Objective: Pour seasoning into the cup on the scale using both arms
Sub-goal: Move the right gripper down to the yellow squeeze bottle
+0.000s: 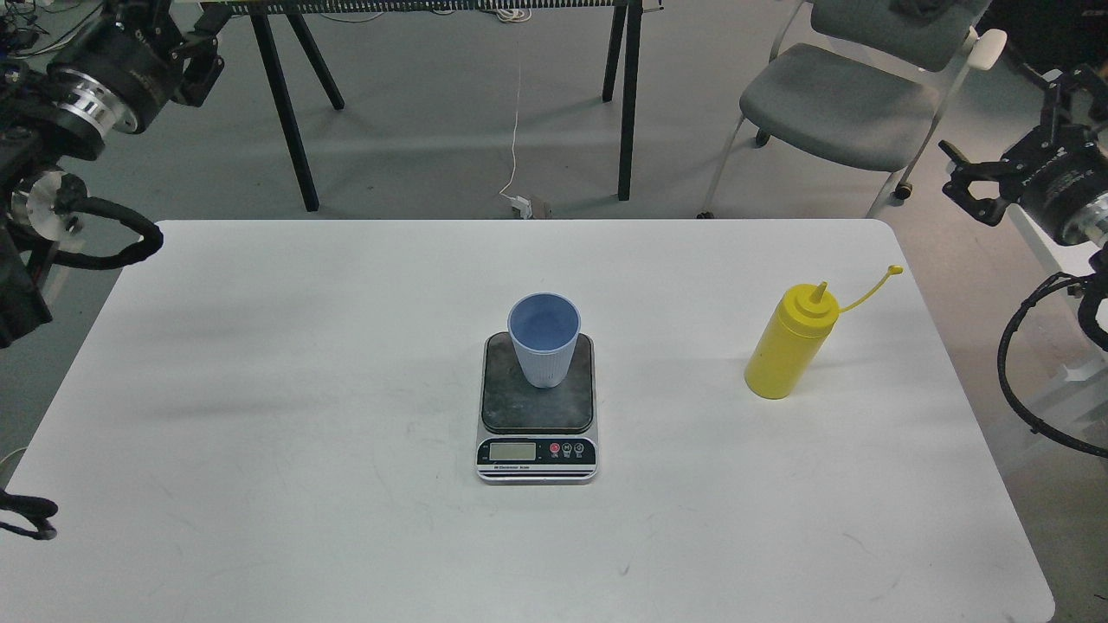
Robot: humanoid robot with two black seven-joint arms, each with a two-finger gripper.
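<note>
Fading off-frame: left arm (52,130) base.

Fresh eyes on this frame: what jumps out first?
The yellow squeeze bottle stands upright near the right side of the white table, cap strap off its nozzle and sticking out to the right. At the table's centre a light-blue cup stands on the small scale, with nothing visible in it. Both grippers hang off the table, the left gripper top left and the right gripper at the right edge, neither holding anything.
</note>
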